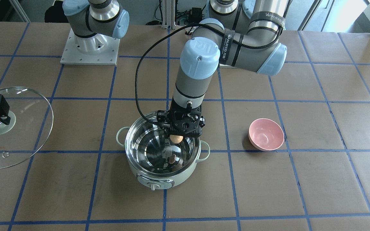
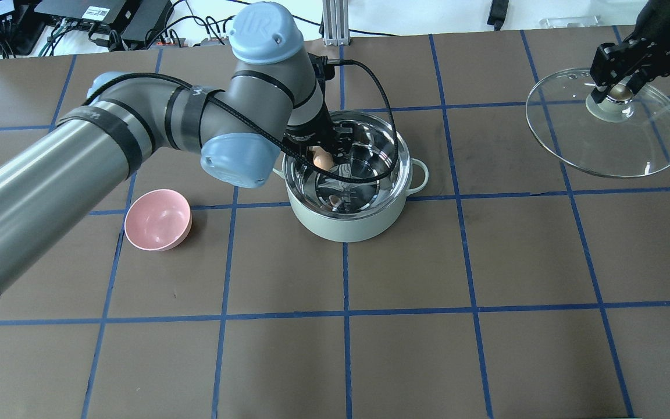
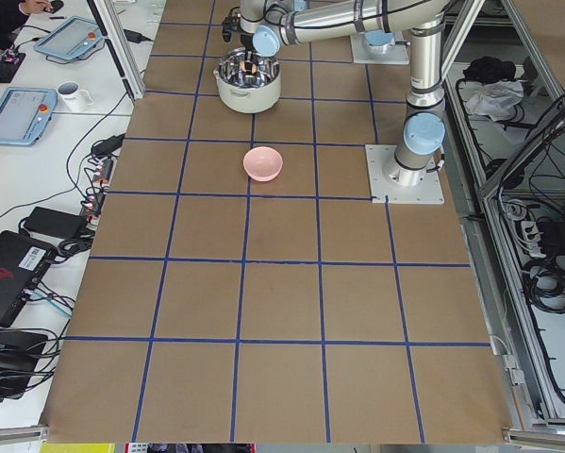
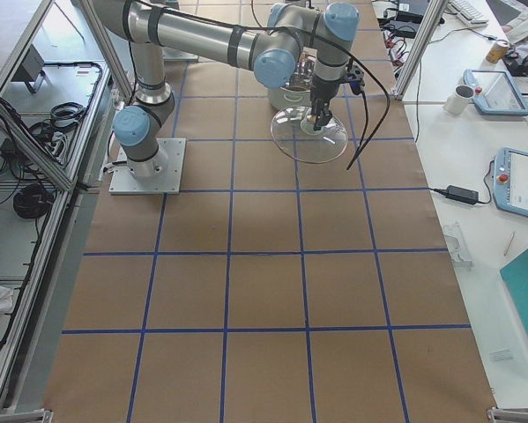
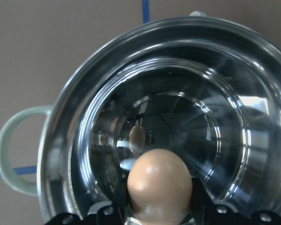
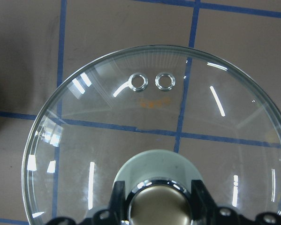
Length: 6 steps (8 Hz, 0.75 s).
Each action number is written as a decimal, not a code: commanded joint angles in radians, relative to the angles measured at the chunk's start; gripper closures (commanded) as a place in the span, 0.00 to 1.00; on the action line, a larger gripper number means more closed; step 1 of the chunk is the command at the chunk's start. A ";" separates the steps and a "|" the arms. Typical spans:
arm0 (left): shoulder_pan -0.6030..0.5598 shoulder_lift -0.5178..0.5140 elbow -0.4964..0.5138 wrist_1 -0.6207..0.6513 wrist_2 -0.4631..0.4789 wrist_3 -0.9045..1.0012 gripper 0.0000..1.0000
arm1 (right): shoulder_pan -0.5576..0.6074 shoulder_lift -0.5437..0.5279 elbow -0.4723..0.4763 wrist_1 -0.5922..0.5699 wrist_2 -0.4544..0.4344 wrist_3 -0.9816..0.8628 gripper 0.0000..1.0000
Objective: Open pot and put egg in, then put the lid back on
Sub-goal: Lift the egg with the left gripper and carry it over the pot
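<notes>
1. Overhead exterior: the left gripper (image 2: pixel 324 156) is pointed down into the round mint-green, steel-lined pot (image 2: pixel 341 224), jaws clamped on the small tan egg (image 1: pixel 176 139).
2. The round clear glass lid (image 2: pixel 631 154) is gripped at its knob by the right gripper (image 2: pixel 618 92), well apart from the pot.

A: Anything legible on the rig?
B: We read a "UR" logo on the blue joint cap (image 2: pixel 265 32) of the left arm (image 2: pixel 50 174). It shows in the front view too.
A: The straps?
B: The black strap (image 1: pixel 269 16) on that arm has white lettering. We make out "WAN" at the start; the rest is too blurred.
A: Pot panel?
B: The markings by the knob on the pot (image 1: pixel 154 183) are too small for us. Same with the white label (image 2: pixel 97 11) on the black box behind the table.
</notes>
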<state>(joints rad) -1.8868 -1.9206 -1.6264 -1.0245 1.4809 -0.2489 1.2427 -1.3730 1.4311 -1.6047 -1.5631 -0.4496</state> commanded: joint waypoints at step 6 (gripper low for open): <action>-0.037 -0.150 0.010 0.089 -0.027 -0.016 0.79 | 0.003 -0.011 -0.001 -0.001 0.026 0.018 1.00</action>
<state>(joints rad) -1.9216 -2.0642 -1.6100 -0.9279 1.4576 -0.2639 1.2431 -1.3778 1.4320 -1.6046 -1.5596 -0.4454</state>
